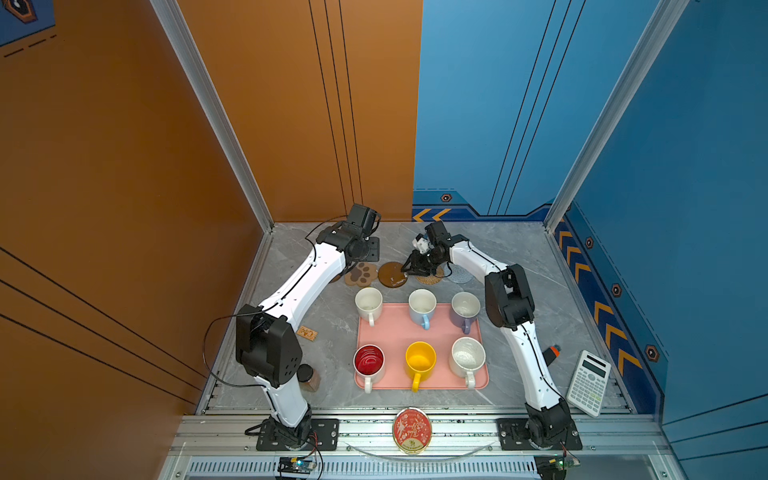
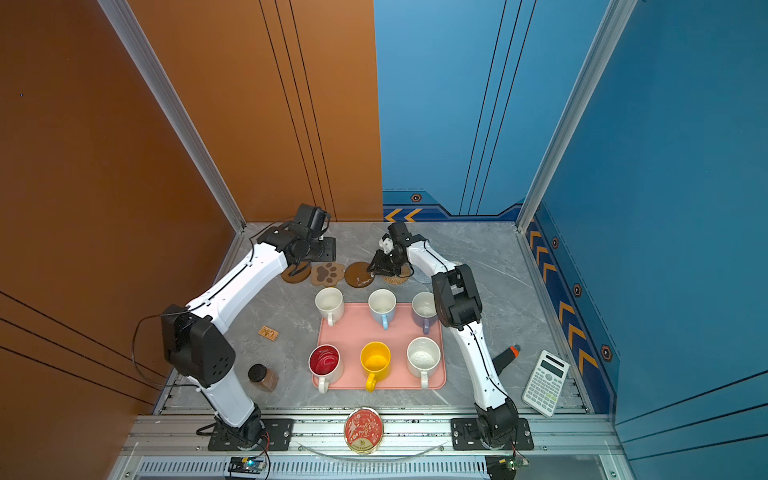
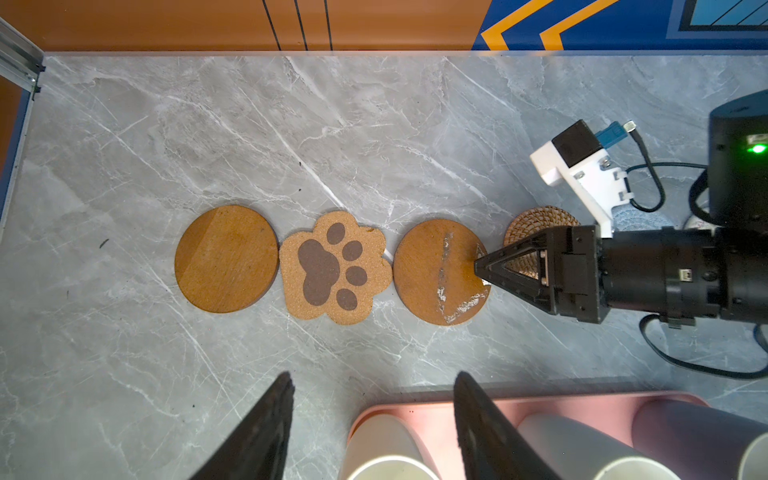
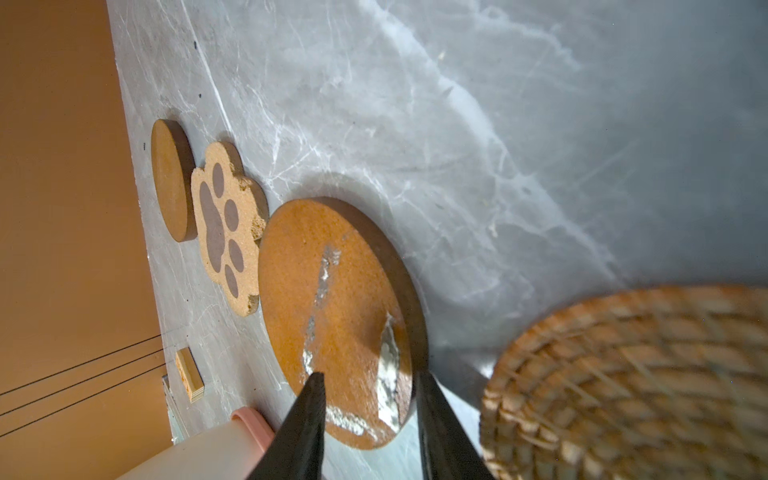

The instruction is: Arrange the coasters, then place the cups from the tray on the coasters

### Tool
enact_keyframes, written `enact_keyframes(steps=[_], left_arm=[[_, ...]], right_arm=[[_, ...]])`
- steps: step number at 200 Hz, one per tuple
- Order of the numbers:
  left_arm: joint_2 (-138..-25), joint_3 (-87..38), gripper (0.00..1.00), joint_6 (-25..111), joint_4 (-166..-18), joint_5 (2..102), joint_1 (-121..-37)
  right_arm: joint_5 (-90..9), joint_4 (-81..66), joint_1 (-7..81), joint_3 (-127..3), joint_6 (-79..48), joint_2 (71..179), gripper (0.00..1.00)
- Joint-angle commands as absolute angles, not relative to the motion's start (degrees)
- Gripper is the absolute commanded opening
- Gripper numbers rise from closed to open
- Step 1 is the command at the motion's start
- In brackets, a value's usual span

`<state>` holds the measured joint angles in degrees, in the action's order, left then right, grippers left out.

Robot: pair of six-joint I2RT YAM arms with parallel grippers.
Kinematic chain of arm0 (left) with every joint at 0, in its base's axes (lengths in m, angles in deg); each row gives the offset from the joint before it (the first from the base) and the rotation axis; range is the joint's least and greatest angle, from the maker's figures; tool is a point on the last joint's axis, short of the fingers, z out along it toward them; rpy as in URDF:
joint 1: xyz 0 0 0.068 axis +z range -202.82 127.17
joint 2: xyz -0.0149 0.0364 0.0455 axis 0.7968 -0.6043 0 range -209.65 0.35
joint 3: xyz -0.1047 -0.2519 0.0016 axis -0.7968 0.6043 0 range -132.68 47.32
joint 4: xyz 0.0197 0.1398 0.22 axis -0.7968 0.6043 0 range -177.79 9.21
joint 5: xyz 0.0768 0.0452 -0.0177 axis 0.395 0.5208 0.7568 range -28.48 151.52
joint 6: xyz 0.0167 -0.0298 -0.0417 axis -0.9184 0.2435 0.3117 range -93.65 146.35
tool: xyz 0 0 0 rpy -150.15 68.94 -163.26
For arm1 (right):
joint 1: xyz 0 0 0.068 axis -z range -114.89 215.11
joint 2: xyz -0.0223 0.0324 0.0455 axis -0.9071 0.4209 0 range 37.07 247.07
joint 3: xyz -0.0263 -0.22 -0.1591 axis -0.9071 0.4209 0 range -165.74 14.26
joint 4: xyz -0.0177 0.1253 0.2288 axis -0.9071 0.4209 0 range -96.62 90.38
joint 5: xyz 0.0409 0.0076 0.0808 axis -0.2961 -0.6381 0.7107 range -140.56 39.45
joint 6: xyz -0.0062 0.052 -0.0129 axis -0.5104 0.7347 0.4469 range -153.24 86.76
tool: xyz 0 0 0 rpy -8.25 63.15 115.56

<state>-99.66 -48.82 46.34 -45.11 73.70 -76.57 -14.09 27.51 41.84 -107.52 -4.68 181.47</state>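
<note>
Along the back lie the coasters: a brown disc (image 3: 226, 257), a paw print (image 1: 360, 274), a white-smeared brown disc (image 1: 392, 274), a rattan round (image 1: 430, 277) and a blue-grey crocheted round (image 1: 459, 274). My right gripper (image 4: 368, 376) is open and low, one finger over the smeared disc (image 4: 332, 291) and the other at its rim, holding nothing. My left gripper (image 3: 372, 376) hangs open above the table by the pink tray's (image 1: 395, 332) far left corner. On the tray stand the white (image 1: 368, 303), light blue (image 1: 422, 305), lavender (image 1: 465, 307), red-inside (image 1: 368, 360), yellow (image 1: 420, 359) and speckled (image 1: 468, 356) cups.
A calculator (image 1: 589, 388) and a black-orange tool (image 1: 550, 353) lie at the right edge. A dark-lidded jar (image 1: 307, 376) and a small tan block (image 1: 307, 332) sit left of the tray. A red-and-gold tin (image 1: 412, 430) rests on the front rail. Walls close three sides.
</note>
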Motion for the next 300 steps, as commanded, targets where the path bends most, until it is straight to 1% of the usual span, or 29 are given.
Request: enact_keyframes(steps=[1,40,80,121,135,159,184,200,220,248,277,300], left_arm=[[-97.46,-47.86,0.63,46.66,-44.78,75.19,-76.46],[-96.72,-48.22,0.63,46.74,-44.81,75.40,-76.38],[-96.27,-49.78,0.63,47.07,-44.81,75.33,-77.12],[-95.00,-50.67,0.62,46.83,-46.68,76.47,-79.44],[-94.40,-51.27,0.62,48.05,-47.72,77.36,-79.98],[-93.63,-52.74,0.62,49.04,-49.87,75.59,-80.98],[-93.19,-54.28,0.61,47.75,-50.26,76.08,-83.10],[-92.27,-53.83,0.61,46.52,-50.26,78.39,-84.93],[-90.21,-51.26,0.61,44.94,-50.28,82.36,-87.38],[-86.61,-43.99,0.60,43.87,-51.68,87.37,-90.03],[-81.61,-34.64,0.60,43.68,-56.35,87.04,-90.96],[-76.85,-26.00,0.61,44.35,-63.74,85.32,-90.97]], right_arm=[[-13.17,26.77,41.41,-108.80,-3.88,182.73,0.35],[-14.67,26.77,42.49,-108.70,-3.88,180.67,0.35],[-15.90,26.06,44.07,-108.77,-4.02,175.53,0.35],[-15.99,26.16,45.57,-106.72,-5.14,168.43,0.36],[-17.15,26.15,45.79,-104.77,-6.00,165.29,0.36],[-20.40,26.89,45.80,-101.42,-7.40,159.44,0.37],[-25.99,30.17,45.08,-98.40,-10.43,152.51,0.37],[-31.15,33.06,44.08,-96.19,-12.91,148.43,0.39],[-37.35,35.95,42.56,-91.89,-15.63,142.97,0.45],[-45.24,38.72,40.75,-82.52,-17.23,134.82,0.49],[-53.88,41.55,39.00,-72.45,-16.43,125.02,0.58],[-57.74,42.02,38.02,-63.41,-13.56,116.49,0.63]])
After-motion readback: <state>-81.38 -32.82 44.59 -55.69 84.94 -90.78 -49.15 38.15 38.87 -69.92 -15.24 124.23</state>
